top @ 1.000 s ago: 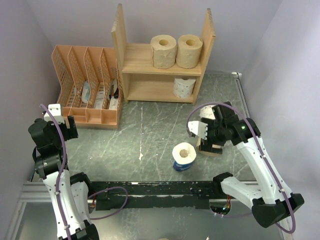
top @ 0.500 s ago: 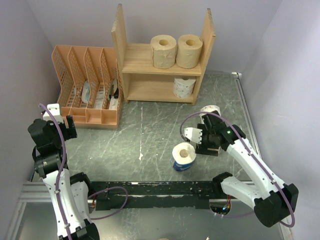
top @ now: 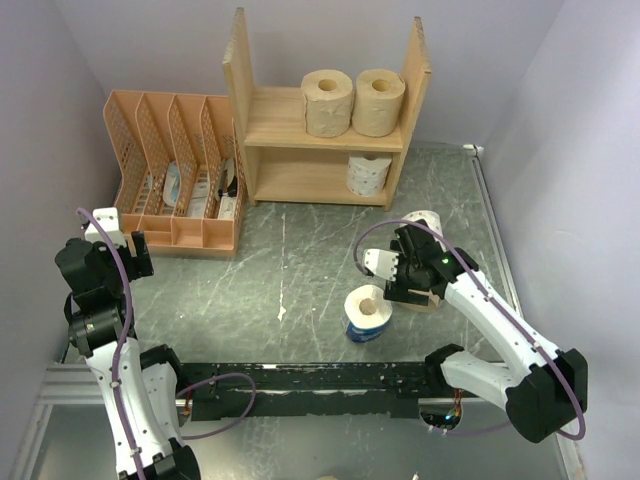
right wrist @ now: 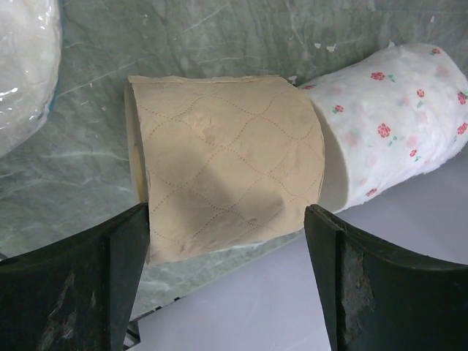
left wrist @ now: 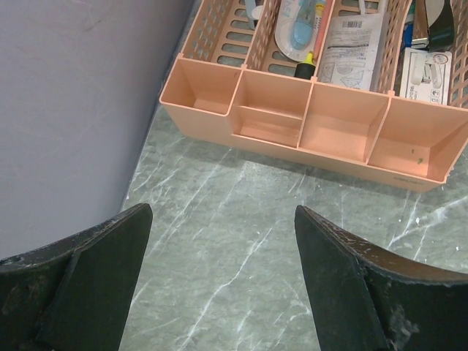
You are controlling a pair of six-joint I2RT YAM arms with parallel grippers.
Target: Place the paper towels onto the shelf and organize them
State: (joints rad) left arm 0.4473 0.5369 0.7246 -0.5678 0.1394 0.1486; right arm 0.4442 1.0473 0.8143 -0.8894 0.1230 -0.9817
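Note:
The wooden shelf holds two tan paper towels on its upper tier and a white one on the lower tier. On the table lie a blue-wrapped roll, a tan roll and a white flower-print roll. My right gripper is open, low over the tan roll, one finger on each side of it. The print roll lies against the tan roll's far end. The blue-wrapped roll is at the front, right of centre. My left gripper is open and empty.
An orange lattice file organizer with papers stands left of the shelf; its front trays show just ahead of the left gripper. Purple walls close in on the left and right. A black rail runs along the near edge.
My right gripper has moved down onto the tan roll. The left arm has not moved.

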